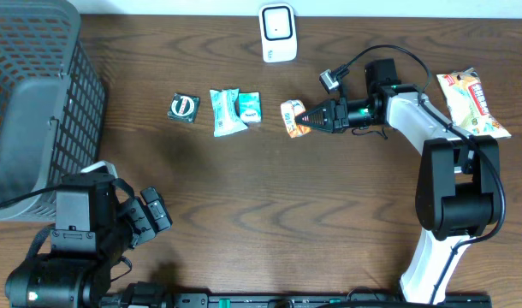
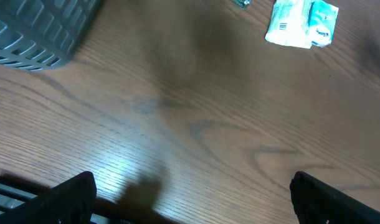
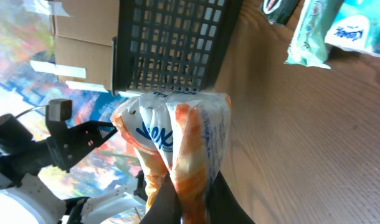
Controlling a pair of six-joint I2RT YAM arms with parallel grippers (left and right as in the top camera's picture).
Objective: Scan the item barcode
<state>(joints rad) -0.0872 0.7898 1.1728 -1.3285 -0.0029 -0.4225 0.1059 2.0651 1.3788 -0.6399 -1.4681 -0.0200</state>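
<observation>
The item, an orange and white snack packet (image 1: 293, 117), is pinched at one end by my right gripper (image 1: 309, 116), which is shut on it. Seen from the right wrist, the packet (image 3: 177, 143) sticks out ahead of the two dark fingers (image 3: 162, 205), above the wooden table. A white barcode scanner (image 1: 278, 32) stands at the table's back edge, beyond the packet. No barcode shows on the packet. My left gripper (image 1: 150, 218) rests open near the front left, with only bare wood between its fingertips (image 2: 71, 196).
A dark mesh basket (image 1: 30, 94) fills the far left. A square dark packet (image 1: 184, 107) and teal tissue packs (image 1: 234, 109) lie in a row left of the held packet. Another snack bag (image 1: 471, 101) lies at the far right.
</observation>
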